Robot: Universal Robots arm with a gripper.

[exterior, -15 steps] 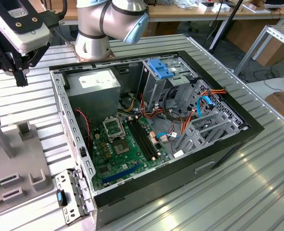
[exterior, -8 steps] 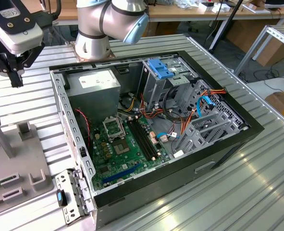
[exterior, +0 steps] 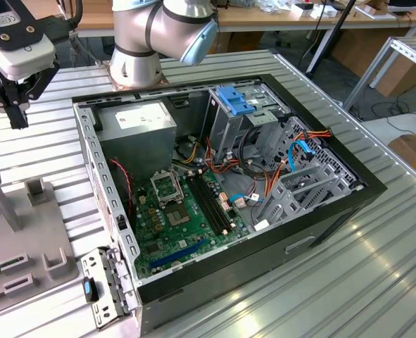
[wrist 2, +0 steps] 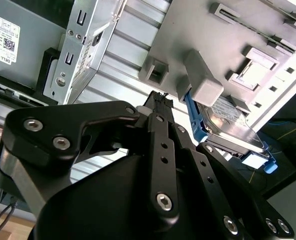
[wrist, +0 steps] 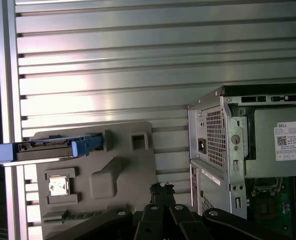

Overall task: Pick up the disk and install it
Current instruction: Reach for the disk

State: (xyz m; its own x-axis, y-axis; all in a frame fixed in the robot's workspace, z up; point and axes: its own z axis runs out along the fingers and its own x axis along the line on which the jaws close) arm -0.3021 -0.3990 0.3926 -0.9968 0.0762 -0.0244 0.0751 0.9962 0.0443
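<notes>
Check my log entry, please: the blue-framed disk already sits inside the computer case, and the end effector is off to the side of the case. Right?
Not quite. The first wrist view shows the disk standing on edge in the grey holder on the table, beside the computer case, not inside it. The end effector is indeed off to the case's side.

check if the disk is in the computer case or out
Out. The disk stands on edge in the grey holder on the table, beside the computer case, apart from the end effector.
</notes>
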